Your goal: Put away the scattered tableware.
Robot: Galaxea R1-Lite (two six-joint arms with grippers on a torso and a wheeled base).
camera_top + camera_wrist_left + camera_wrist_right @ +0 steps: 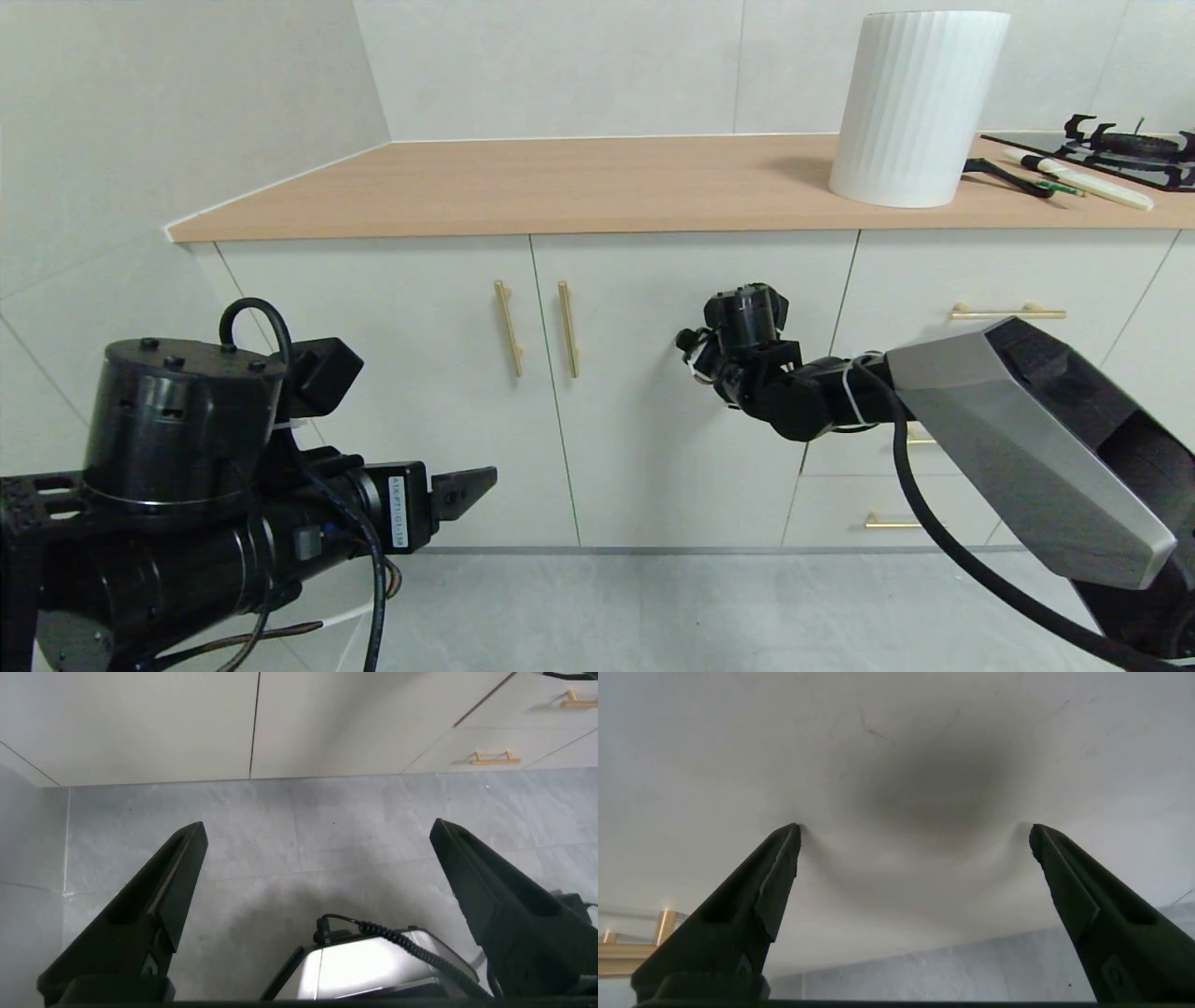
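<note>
right gripper (pixel 913 831): fingers spread wide, tips at the pale cabinet door (pixel 653 448) below the worktop (pixel 560 187); cannot tell if they touch it. left gripper (pixel 318 826): also spread, holding nothing, low over the grey floor (pixel 308 849). tableware (pixel 1074 177) lies on the worktop between the white ribbed container (pixel 915 103) and the stove (pixel 1134 149), well apart from both grippers.

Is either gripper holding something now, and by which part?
Nothing is held. The left gripper is open over the floor; the right gripper is open, facing a cabinet door. Both are empty.
</note>
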